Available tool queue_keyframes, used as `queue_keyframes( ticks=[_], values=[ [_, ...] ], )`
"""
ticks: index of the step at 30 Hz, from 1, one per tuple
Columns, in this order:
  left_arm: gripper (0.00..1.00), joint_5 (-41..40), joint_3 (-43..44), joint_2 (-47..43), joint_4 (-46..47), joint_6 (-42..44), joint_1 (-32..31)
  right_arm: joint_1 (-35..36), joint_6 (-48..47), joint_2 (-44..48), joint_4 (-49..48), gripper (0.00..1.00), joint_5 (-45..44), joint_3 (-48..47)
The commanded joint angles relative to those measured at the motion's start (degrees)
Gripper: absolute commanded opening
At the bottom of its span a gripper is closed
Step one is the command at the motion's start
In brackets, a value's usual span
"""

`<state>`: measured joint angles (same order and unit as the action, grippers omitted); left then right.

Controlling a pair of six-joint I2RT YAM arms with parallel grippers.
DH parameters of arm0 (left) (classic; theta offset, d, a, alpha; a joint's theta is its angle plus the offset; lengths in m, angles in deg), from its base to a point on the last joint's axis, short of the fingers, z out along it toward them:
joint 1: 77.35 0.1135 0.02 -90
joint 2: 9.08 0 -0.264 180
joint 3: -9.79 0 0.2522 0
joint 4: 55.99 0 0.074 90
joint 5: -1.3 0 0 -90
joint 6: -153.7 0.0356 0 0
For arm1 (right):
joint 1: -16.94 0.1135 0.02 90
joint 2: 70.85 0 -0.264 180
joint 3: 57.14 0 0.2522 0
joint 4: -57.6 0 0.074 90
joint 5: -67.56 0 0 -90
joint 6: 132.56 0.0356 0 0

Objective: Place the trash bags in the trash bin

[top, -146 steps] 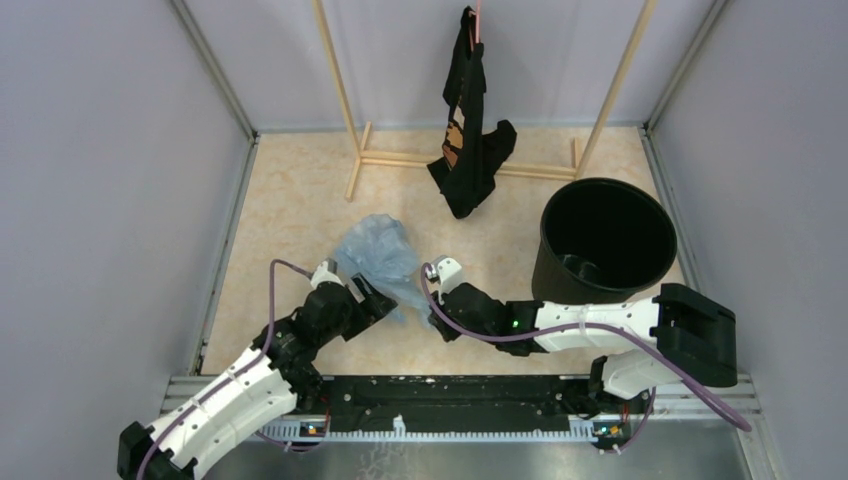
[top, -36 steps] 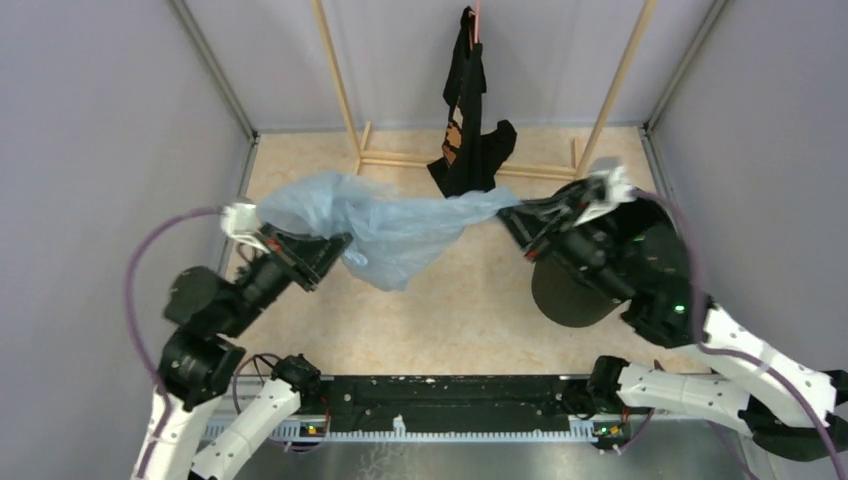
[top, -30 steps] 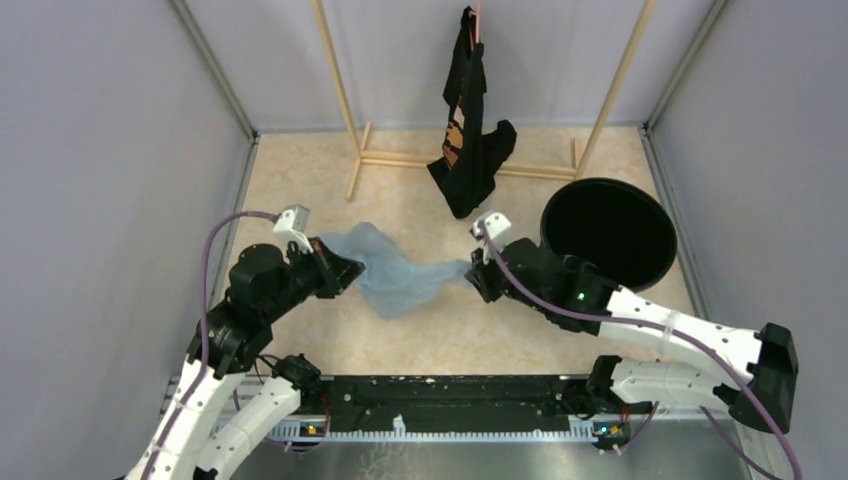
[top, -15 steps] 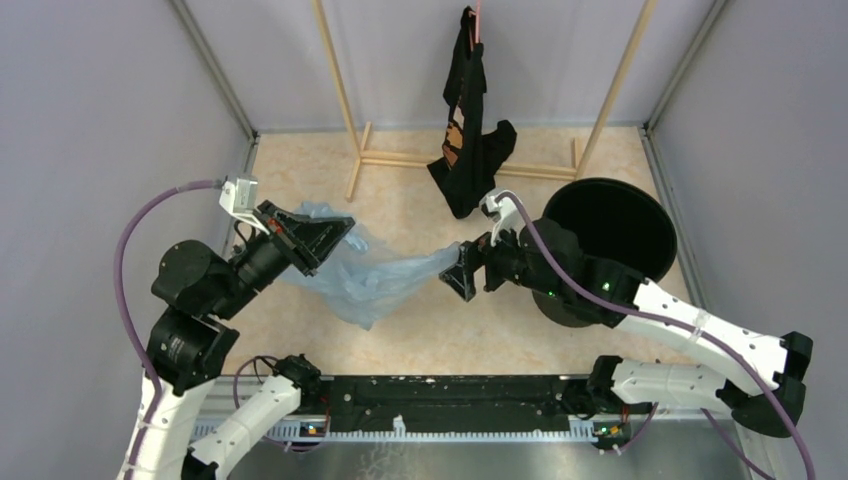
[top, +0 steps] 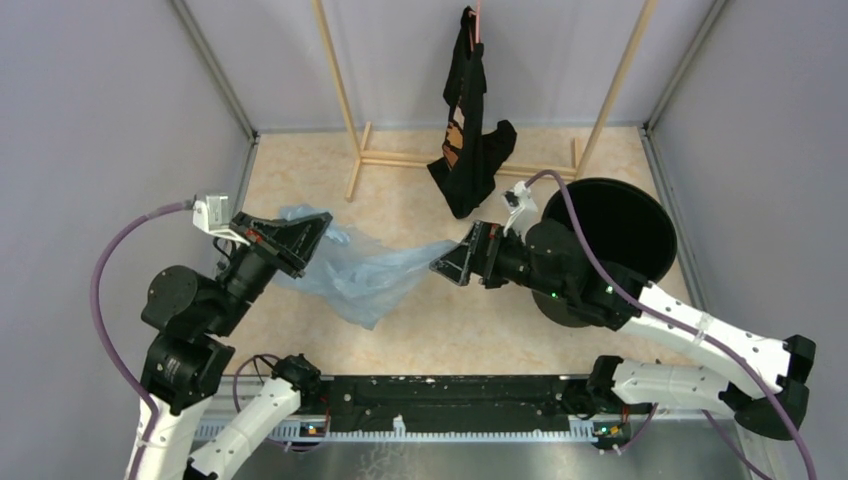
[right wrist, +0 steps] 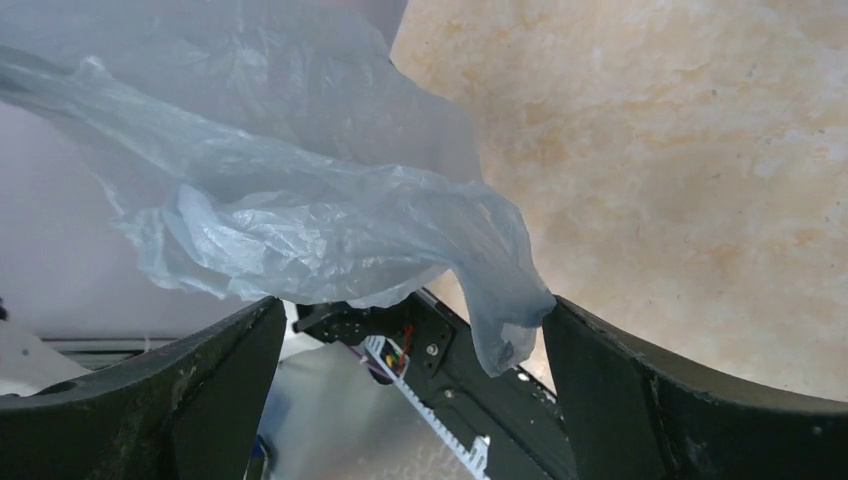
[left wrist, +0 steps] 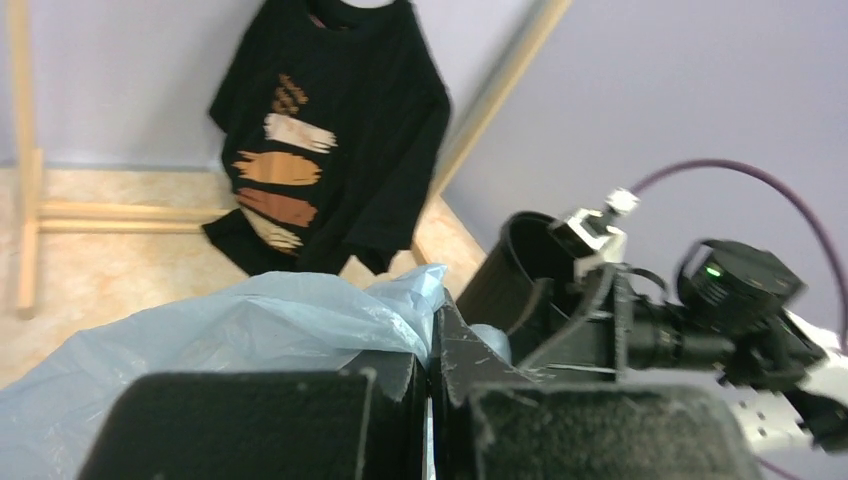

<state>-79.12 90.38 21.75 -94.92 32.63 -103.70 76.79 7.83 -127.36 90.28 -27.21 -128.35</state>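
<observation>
The right fingers (right wrist: 690, 400) have just let go. They are spread wide, and the end of the thin, light-blue see-through plastic bag (top: 370, 275) dangles loose between them. The left fingers (top: 292, 238) are squeezed tight on the bag's other end, holding it up over the tabletop (top: 300, 190). The round shiny black plastic bin (top: 625, 225) waits just behind the right fingers. The bag is not in yet, so the right fingers probably need a new grip.

Lilac walls (top: 100, 130) box in a beige marbled floor (top: 300, 180). A wooden rack (top: 400, 157) at the back carries a black shirt (top: 468, 150).
</observation>
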Motion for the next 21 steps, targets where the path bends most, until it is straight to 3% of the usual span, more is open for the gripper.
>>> queue_keyframes(
  ticks=[1,10,18,21],
  values=[
    [0.00,-15.28,-2.42,-1.53,2.19,-1.10,0.03,-0.05,1.18,7.10,-1.04,0.99,-5.05,-0.69],
    [0.00,-18.35,-8.59,-1.57,4.56,-2.35,-0.02,-0.09,-2.00,9.67,2.68,0.94,-9.87,-2.30],
    [0.00,-15.26,-9.53,-2.03,4.54,-3.38,0.00,-0.09,8.96,1.83,-18.20,0.95,6.88,5.36],
    [0.00,-14.20,-9.65,-2.57,4.42,-3.38,-0.01,-0.09,14.28,-2.53,-21.90,0.97,4.51,6.23]
  ],
)
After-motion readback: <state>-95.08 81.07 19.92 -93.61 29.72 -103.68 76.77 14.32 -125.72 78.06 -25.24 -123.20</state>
